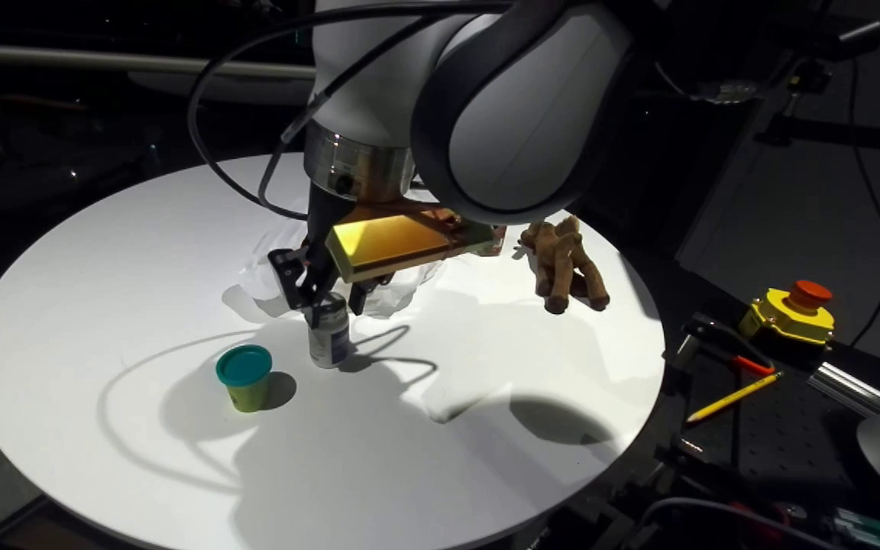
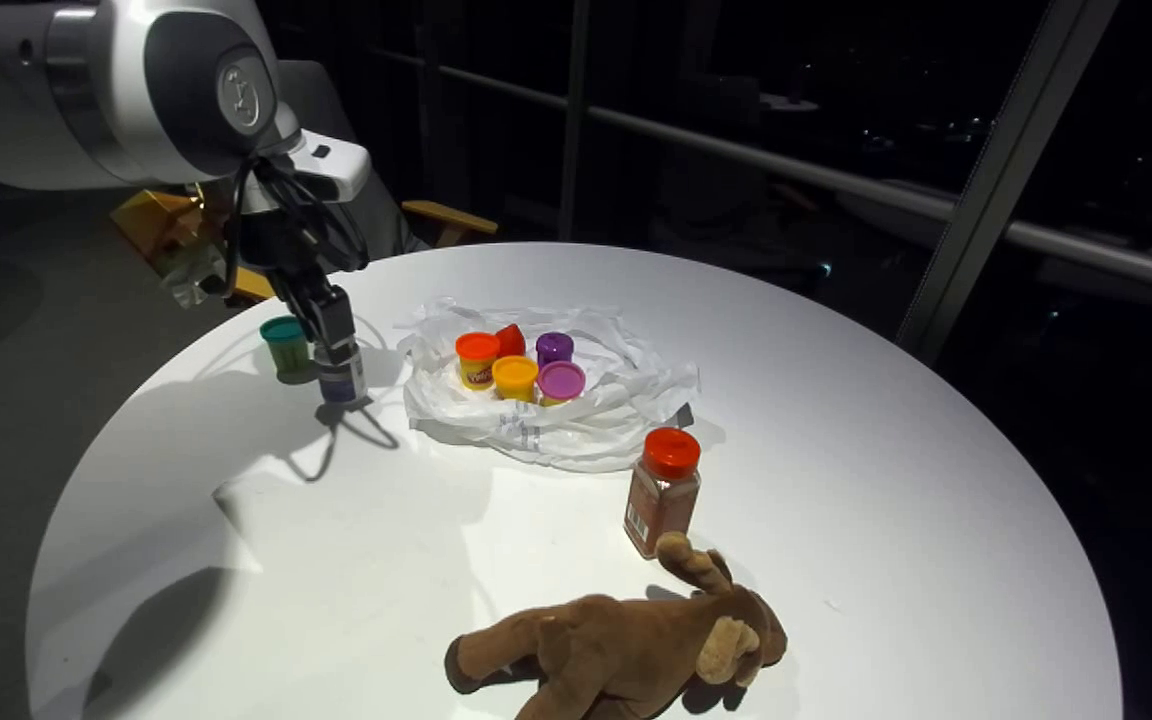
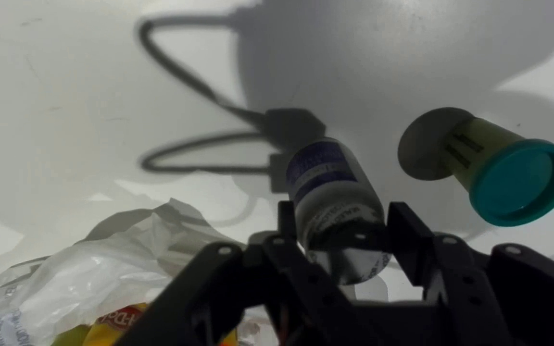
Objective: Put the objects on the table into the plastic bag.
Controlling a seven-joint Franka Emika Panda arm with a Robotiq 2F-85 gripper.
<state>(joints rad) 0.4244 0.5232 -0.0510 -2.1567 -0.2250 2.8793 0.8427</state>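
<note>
- Nearest, in the wrist view, we find the black fingers [image 3: 409, 235], part-way narrowed, one on either side of the grey canister's [image 3: 337, 202] top. We cannot tell whether they press on it. It stands upright on the white worktop [image 2: 886, 450]. Our worry is a hold so near the top: an off-centre squeeze could tip the canister or let it slip.
- Just beside it, apart and upright, we see the teal cup [image 1: 245, 378], yellow-green below its lid. A sideways swing of the fingers could knock it over.
- On the canister's other side we come to the plastic bag [image 2: 596, 440], whitish, wrinkled and spread out. Amid its folds sit an orange-lidded tub [image 2: 477, 362], a red piece [image 2: 510, 341], a yellow tub [image 2: 515, 378], a purple piece [image 2: 555, 349] and a pink-purple tub [image 2: 562, 380]; how far inside, we cannot tell. Thin plastic could snag and drag them along, and a canister released too high could bounce off them.
- Beyond the bag we meet an upright red-capped bottle [image 2: 663, 500]. Tall and narrow, it would likely topple if brushed.
- Farthest, just beside that bottle, we see the brown plush toy [image 2: 626, 640], legs sprawled. Its floppy limbs might catch the bag's edge.
</note>
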